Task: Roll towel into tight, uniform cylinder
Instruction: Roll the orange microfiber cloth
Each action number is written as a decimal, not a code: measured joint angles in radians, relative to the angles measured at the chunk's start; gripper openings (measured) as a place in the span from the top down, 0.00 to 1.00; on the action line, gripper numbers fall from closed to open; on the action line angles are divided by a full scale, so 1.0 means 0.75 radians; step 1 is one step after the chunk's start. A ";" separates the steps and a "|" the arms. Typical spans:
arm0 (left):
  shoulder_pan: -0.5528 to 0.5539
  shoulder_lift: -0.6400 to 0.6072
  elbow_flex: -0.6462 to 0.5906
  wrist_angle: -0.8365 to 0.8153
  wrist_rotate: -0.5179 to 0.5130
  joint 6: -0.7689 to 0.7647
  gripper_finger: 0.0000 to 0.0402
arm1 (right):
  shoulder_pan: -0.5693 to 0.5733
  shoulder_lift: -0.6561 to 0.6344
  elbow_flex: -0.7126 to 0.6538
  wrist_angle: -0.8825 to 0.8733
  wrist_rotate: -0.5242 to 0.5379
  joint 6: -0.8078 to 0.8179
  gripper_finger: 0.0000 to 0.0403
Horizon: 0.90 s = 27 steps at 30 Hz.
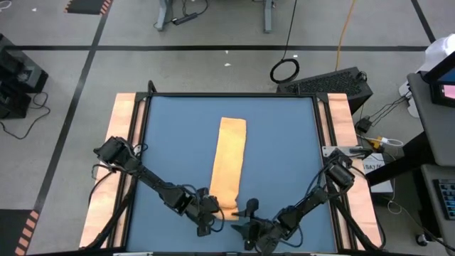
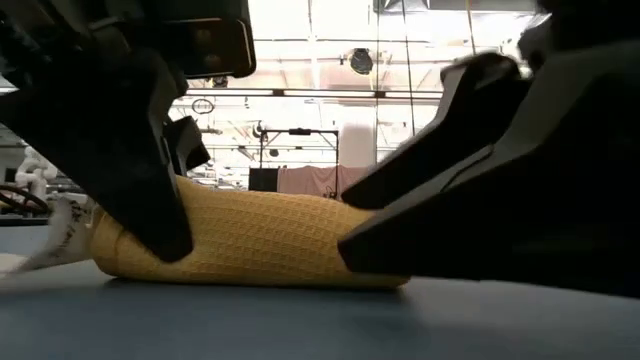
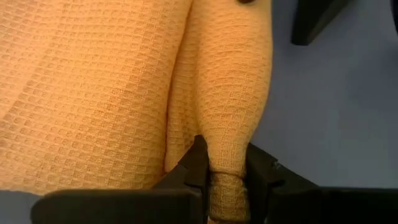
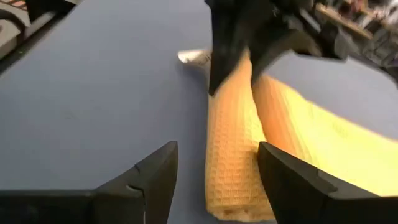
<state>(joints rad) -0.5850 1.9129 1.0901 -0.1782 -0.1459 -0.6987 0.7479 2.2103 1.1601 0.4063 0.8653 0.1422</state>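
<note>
Orange-yellow waffle-textured towel (image 1: pixel 229 165): laid as a long narrow strip down the middle of the blue bench (image 1: pixel 284 142), its far end flat and well short of the far edge, its near end turned over into a short roll close to the near edge. A small white tag (image 4: pixel 194 56) is seen on the bench surface at one end of the roll.

Left pincer (image 3: pixel 225 177): placed at the near edge of the bench, at the left end of the roll. Its fingers are pressed onto a bunched fold of the towel, which is pinched between them.

Right pincer (image 4: pixel 214 180): placed at the near edge of the bench, at the right end of the roll. Its fingers are spread, one on either side of the roll's end; no grip on the cloth is shown.

Roll, from the low view (image 2: pixel 250 240): lying on the bench surface between the two pincers, thick and slightly uneven.

Wooden side rails (image 1: pixel 122 135): set along the left and right edges of the bench.
</note>
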 joint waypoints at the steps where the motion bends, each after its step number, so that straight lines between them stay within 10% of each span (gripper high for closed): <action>1: -0.003 -0.001 0.000 0.005 0.002 0.002 0.86 | -0.006 0.000 0.000 -0.017 -0.001 0.032 0.47; 15: -0.032 -0.006 -0.047 0.063 -0.019 0.065 0.86 | -0.037 0.003 0.031 -0.007 -0.036 -0.090 0.47; 27: -0.064 -0.007 -0.108 0.137 -0.092 0.068 0.86 | -0.130 0.000 0.035 -0.154 -0.281 0.280 0.60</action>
<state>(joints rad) -0.6329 1.9079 1.0094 -0.0755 -0.2145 -0.6476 0.6506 2.2105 1.1862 0.2912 0.6542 0.3524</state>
